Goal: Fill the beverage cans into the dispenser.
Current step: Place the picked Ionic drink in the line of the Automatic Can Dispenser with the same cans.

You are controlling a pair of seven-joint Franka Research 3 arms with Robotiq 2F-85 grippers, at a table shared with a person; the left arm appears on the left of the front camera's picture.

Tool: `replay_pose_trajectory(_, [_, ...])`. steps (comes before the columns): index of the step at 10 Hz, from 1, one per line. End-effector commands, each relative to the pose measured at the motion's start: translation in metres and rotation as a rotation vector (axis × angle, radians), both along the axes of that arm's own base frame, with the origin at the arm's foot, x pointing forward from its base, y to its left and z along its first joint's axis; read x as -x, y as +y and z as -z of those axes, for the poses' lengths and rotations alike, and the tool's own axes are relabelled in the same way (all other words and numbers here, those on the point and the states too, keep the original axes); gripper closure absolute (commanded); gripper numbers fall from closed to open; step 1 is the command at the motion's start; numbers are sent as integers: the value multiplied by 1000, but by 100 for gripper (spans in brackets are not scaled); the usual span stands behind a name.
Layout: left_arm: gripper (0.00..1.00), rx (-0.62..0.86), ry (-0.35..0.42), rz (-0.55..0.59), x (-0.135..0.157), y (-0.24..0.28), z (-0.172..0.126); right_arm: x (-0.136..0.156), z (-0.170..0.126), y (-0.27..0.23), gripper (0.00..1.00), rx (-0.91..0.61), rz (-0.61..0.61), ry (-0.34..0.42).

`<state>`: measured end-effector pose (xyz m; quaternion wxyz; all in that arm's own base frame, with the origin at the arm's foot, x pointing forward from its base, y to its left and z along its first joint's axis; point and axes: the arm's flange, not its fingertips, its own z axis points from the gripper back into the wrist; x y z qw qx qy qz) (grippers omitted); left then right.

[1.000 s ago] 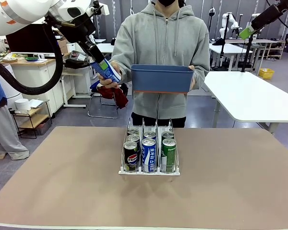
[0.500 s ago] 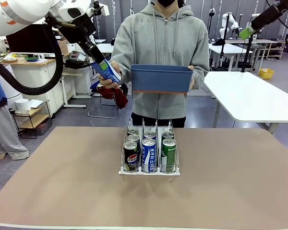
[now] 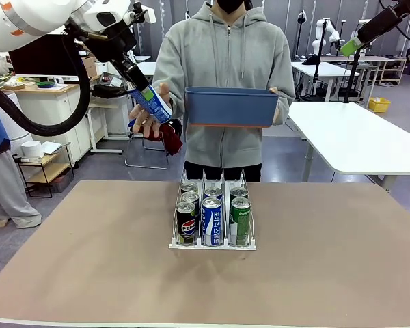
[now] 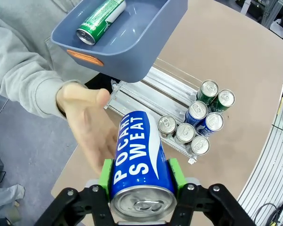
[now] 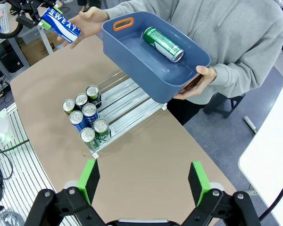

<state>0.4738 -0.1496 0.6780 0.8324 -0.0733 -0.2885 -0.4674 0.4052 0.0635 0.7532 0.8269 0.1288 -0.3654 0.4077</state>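
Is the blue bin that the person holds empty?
Not empty: the left wrist view shows one green can lying on its side inside the blue bin.

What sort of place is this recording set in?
Most likely a robotics lab or workshop rather than a shop or home: white worktables stand behind the person, a desk with a dark monitor sits at the far left, and the floor is bare grey.
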Motion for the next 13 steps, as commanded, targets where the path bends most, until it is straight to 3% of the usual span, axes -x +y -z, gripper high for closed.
replay_pose_trajectory(1, [100, 2, -5, -3, 1, 2, -3, 1, 1, 0, 0, 0, -3, 3])
replay_pose_trajectory(11, [100, 2, -5, -3, 1, 2, -3, 1, 1, 0, 0, 0, -3, 3])
replay_pose_trajectory(12, [43, 0, 0, 0, 0, 0, 0, 1, 1, 0, 0, 0, -3, 3])
replay_pose_trajectory(13, [43, -50, 87, -87, 3, -4, 7, 1, 1, 0, 0, 0, -3, 3])
